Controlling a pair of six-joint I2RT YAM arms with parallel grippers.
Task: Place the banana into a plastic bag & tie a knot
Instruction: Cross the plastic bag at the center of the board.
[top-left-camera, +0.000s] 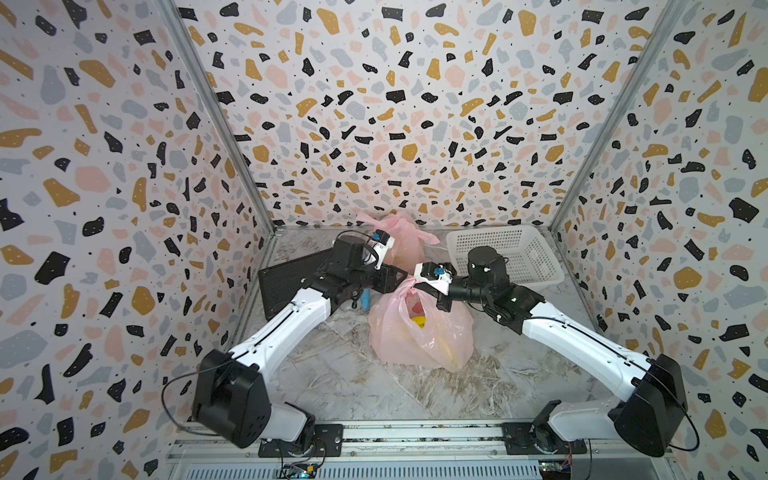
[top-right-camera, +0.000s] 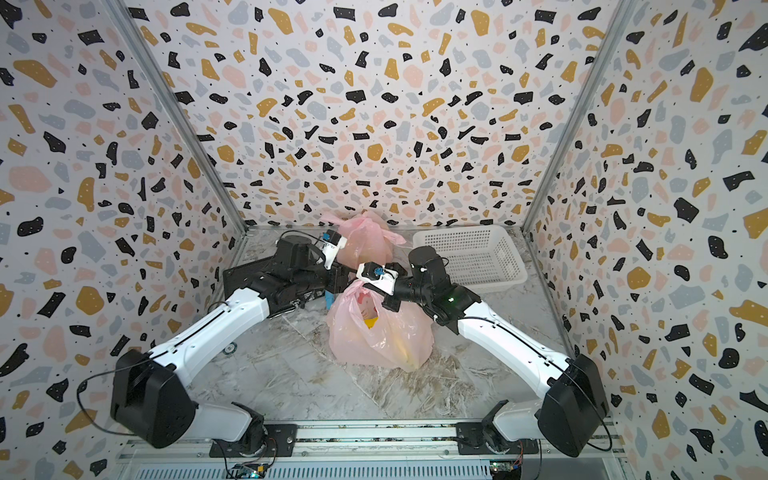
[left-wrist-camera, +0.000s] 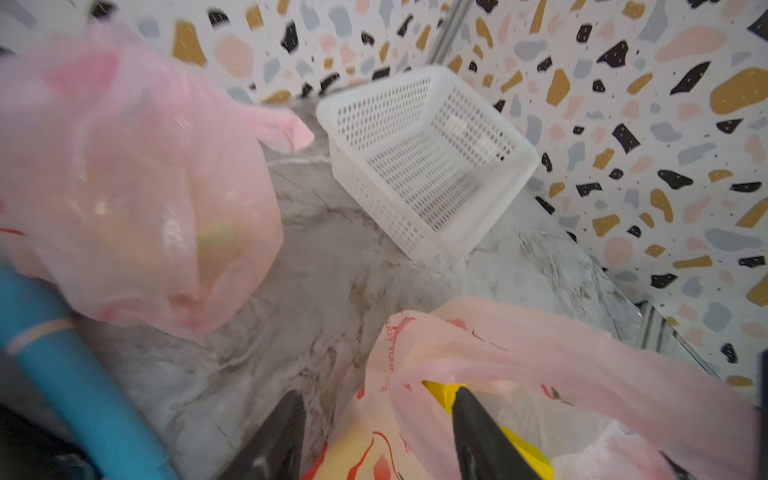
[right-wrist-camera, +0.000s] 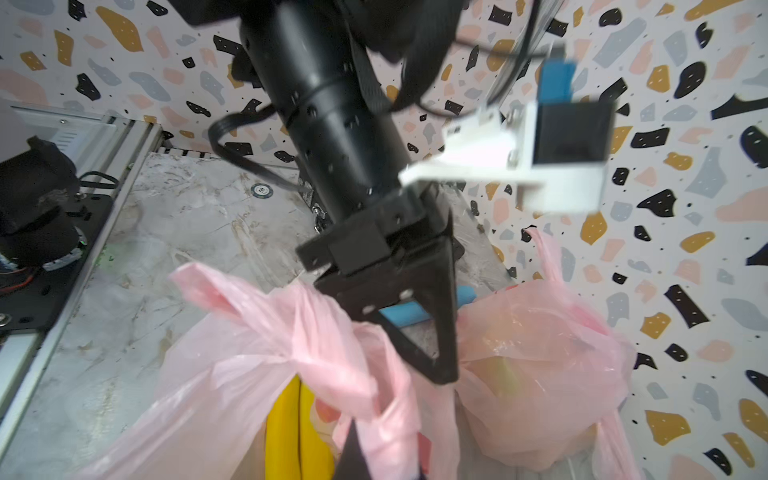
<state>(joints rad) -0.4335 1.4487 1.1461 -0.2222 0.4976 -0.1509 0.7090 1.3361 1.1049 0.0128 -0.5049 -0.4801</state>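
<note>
The pink plastic bag (top-left-camera: 419, 336) stands mid-table in both top views, with the yellow banana (top-left-camera: 419, 321) showing inside it through the mouth. My right gripper (top-left-camera: 417, 284) is shut on the bag's gathered, twisted handles (right-wrist-camera: 332, 357) at the top. The left gripper (top-left-camera: 397, 276) is just beside it over the bag's top. In the left wrist view its fingers (left-wrist-camera: 478, 432) stand apart, open, with pink film and the banana (left-wrist-camera: 440, 392) between and behind them. Whether a knot is formed I cannot tell.
A second filled pink bag (top-left-camera: 401, 243) sits at the back wall. A white perforated basket (top-left-camera: 511, 253) stands at the back right. A blue tube (top-left-camera: 365, 300) and a black panel (top-left-camera: 286, 278) lie under the left arm.
</note>
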